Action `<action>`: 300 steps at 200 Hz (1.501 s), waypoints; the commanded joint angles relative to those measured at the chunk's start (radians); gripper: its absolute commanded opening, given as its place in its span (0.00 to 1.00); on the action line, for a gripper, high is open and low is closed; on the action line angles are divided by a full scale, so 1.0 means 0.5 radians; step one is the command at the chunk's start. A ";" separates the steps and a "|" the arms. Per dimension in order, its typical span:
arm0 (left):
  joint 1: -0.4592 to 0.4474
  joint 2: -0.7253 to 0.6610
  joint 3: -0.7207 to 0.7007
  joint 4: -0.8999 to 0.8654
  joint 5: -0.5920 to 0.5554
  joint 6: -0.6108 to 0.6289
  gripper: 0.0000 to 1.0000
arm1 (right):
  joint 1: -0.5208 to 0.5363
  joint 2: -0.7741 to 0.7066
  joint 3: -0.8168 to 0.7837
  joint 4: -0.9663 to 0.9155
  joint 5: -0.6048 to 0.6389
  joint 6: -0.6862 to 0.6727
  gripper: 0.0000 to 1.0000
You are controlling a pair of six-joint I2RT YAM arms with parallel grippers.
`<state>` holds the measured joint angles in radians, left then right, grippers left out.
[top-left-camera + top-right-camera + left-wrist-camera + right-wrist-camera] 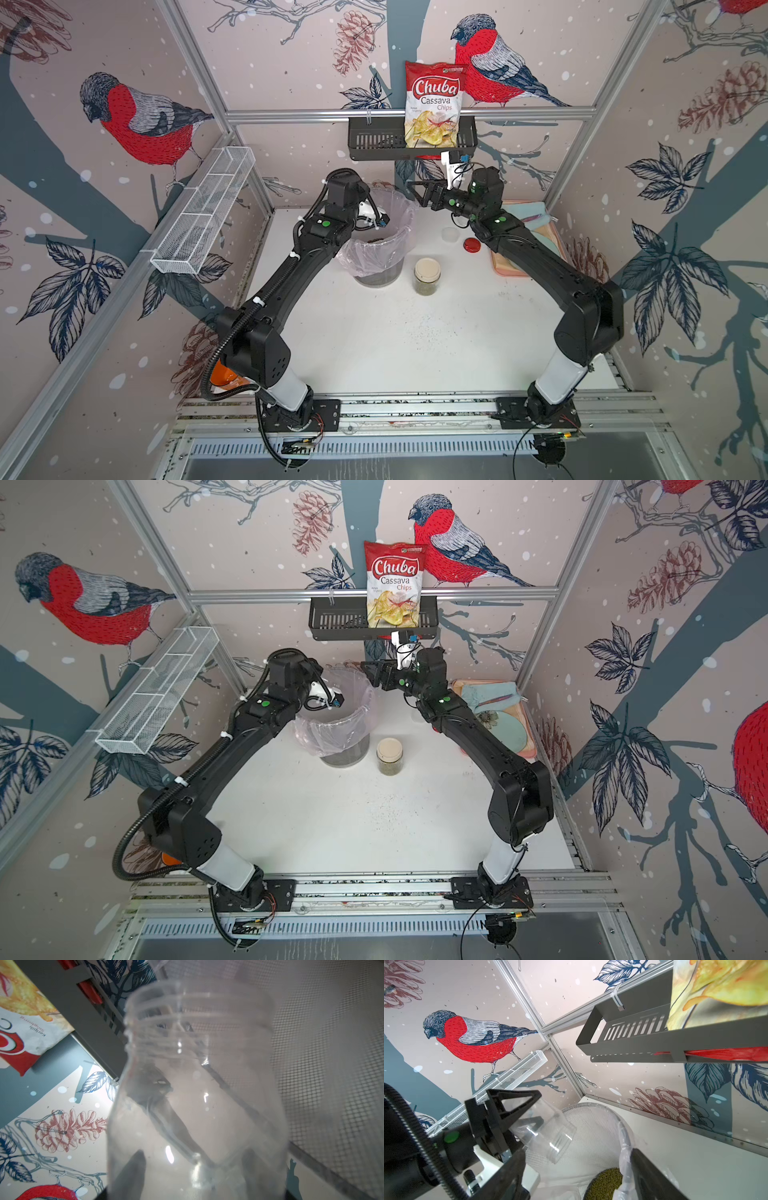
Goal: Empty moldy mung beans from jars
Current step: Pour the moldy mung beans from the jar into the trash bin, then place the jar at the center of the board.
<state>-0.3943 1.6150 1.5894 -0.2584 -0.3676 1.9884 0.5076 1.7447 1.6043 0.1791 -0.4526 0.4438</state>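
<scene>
Above the grey mesh bin [593, 1124] lined with clear plastic film, at the back of the white speckled tabletop [395, 345]: lidless clear cylindrical jar [548, 1136], tipped with its mouth slanting down toward the bin's opening, clenched near its closed end by the left gripper [540, 1106]. In the left wrist view: the same jar [197, 1088] seen along its length, walls see-through, hollow empty, dark fingers [133, 1169] pressed on either side. On the bin's floor: heap of tiny olive-green mung beans [604, 1182], the same heap [376, 240] glimpsed in a top view. Beside the bin's rim on the right arm's side, raised off the table: right gripper [414, 193] [578, 1153], jaws spread wide, grasping nothing. In front of the bin, just beside its wall, in both top views: upright clear jar with beige round lid [427, 272] [390, 754], lid on, lower part filled with dark olive grains. Near the right forearm, in a top view: shiny red round lid [471, 245] and a small clear round piece [450, 234] just beside it, too small for telling lid from lidded jar. At the table's right edge: pink tray [505, 271] carrying a teal cloth [486, 696]
</scene>
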 commanded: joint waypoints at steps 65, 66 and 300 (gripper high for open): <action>-0.020 0.025 0.031 0.118 0.017 0.090 0.61 | -0.039 -0.033 0.024 -0.039 0.237 0.033 0.80; -0.022 0.025 0.040 0.118 0.020 0.091 0.61 | -0.038 -0.034 0.023 -0.042 0.240 0.035 0.80; -0.192 -0.378 -0.187 0.090 0.117 -1.084 0.61 | -0.098 -0.455 -0.041 -0.746 1.075 0.023 0.84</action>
<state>-0.4763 1.4479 1.4887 -0.2501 -0.3546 1.5894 0.4572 1.5467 1.5875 -0.1562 0.0429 0.4721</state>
